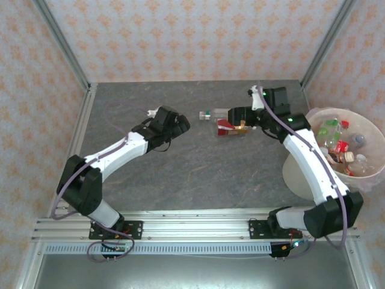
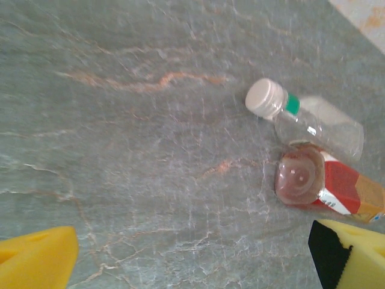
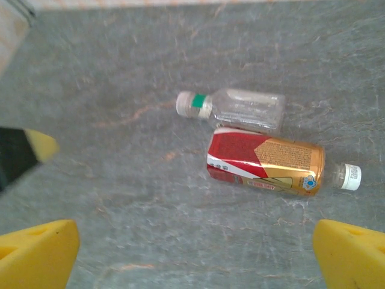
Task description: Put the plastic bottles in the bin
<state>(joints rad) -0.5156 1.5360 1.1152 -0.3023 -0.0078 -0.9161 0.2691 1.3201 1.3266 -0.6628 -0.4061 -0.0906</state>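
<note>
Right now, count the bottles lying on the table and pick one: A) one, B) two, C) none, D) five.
B: a clear bottle with a green neck band and a red-and-gold labelled bottle lie side by side on the table.

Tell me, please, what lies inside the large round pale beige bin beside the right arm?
Inside the bin lies a heap of clear plastic bottles with red, green and white labels or caps. Anything beneath that heap is covered.
</note>
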